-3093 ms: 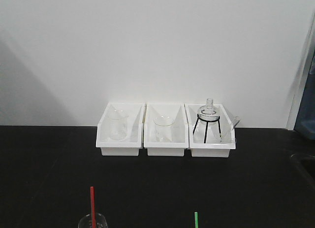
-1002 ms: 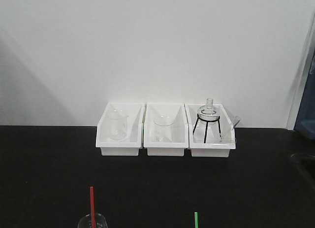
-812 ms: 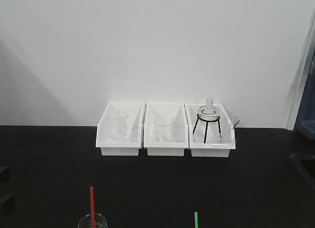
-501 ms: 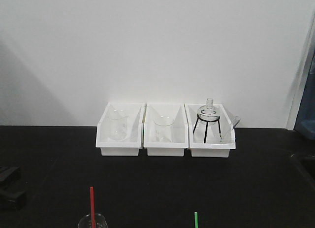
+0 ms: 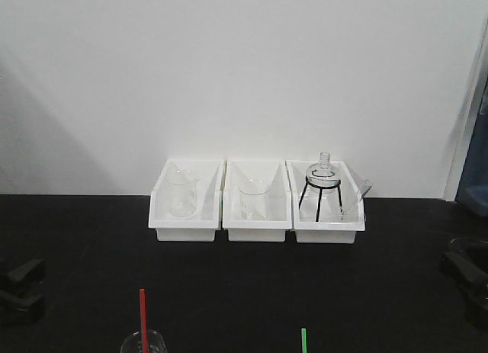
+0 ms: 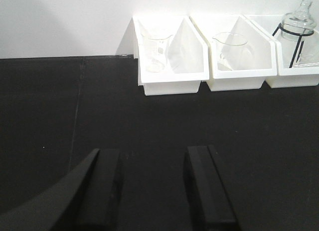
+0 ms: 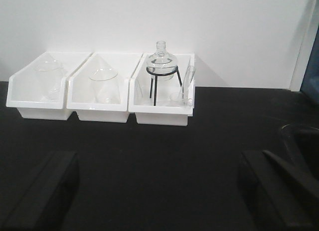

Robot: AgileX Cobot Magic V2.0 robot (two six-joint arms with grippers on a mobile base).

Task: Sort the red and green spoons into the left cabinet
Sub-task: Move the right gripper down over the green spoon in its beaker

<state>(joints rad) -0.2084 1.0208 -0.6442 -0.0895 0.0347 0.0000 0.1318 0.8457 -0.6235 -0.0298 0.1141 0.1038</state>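
The red spoon [image 5: 142,316] stands upright at the bottom of the front view, its handle rising out of a clear glass beaker [image 5: 143,343]. To its right, the tip of the green spoon [image 5: 303,339] pokes up from the bottom edge. My left gripper [image 5: 19,286] hangs low at the left edge, well left of the red spoon. In its wrist view the left gripper [image 6: 155,186] is open over bare black tabletop. My right gripper [image 5: 467,280] sits at the right edge; in its wrist view the right gripper [image 7: 157,191] is open wide and holds nothing. The left cabinet is out of view.
Three white bins stand in a row against the white wall: the left bin [image 5: 185,231] and the middle bin [image 5: 255,231] each hold a beaker, and the right bin [image 5: 328,232] holds a round flask on a black tripod. The tabletop [image 5: 244,284] is black.
My left gripper has come in from the left edge and risen slightly. My right gripper has appeared at the right edge. The spoons and bins have not moved.
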